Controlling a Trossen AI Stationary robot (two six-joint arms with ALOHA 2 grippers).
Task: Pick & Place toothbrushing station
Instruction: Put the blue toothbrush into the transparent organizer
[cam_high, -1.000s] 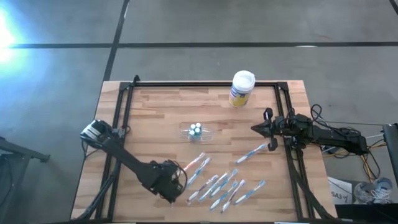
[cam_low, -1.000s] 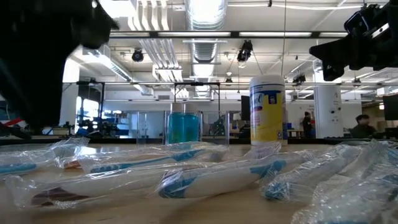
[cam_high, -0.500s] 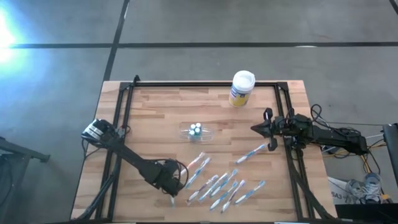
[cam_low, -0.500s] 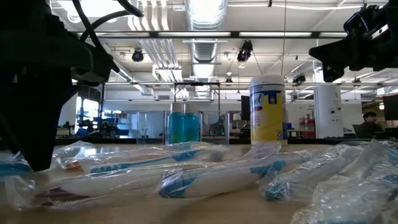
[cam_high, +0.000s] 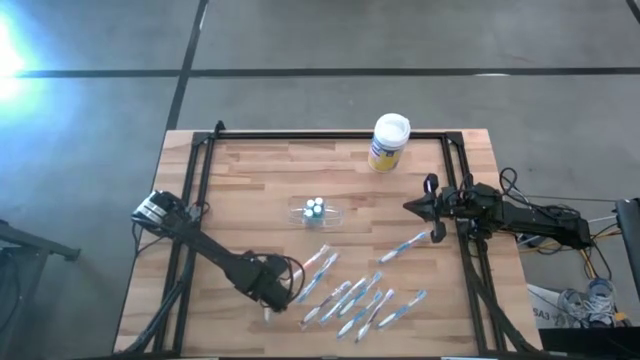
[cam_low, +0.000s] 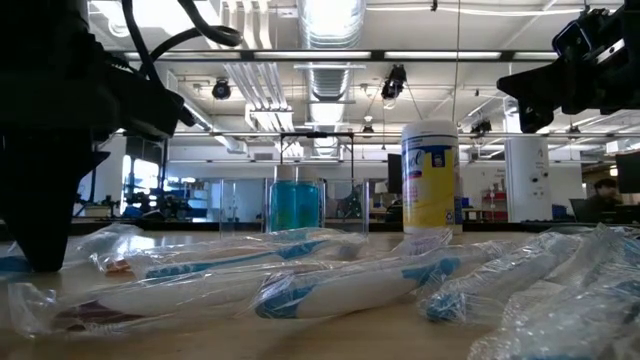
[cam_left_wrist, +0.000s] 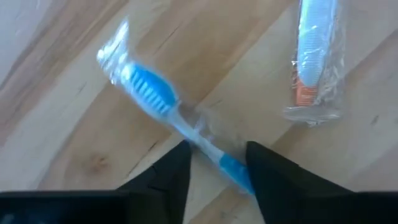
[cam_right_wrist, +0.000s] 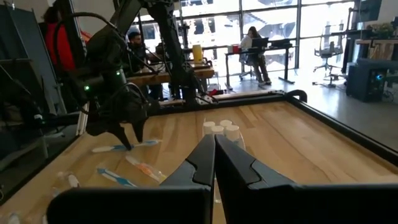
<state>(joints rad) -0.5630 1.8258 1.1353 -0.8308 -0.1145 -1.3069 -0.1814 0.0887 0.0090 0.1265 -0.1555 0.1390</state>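
High view shows a wooden tabletop edged by a black frame. A white-lidded canister stands at the far edge, well apart from everything else. Near the middle sits the clear holder with white-capped tubes upright in it. Toward the near edge, wrapped toothbrushes lie scattered side by side in a loose fan, with one more brush lying alone to the right, near the right claw.

Low view puts crinkled wrappers right across the foreground, partly hiding the holder behind them; the canister rises beyond.

Left arm stretches from the tabletop's left side toward the near edge, its claw pointing down at the left end of the scattered brushes. Left wrist view shows the fingers spread on either side of a blue-bristled brush in its wrapper, the handle passing between them; whether they touch it I cannot tell. An orange-tipped wrapped brush lies just beside it.

Right arm waits over the right rail, its claw raised above the tabletop and pressed together, holding nothing.
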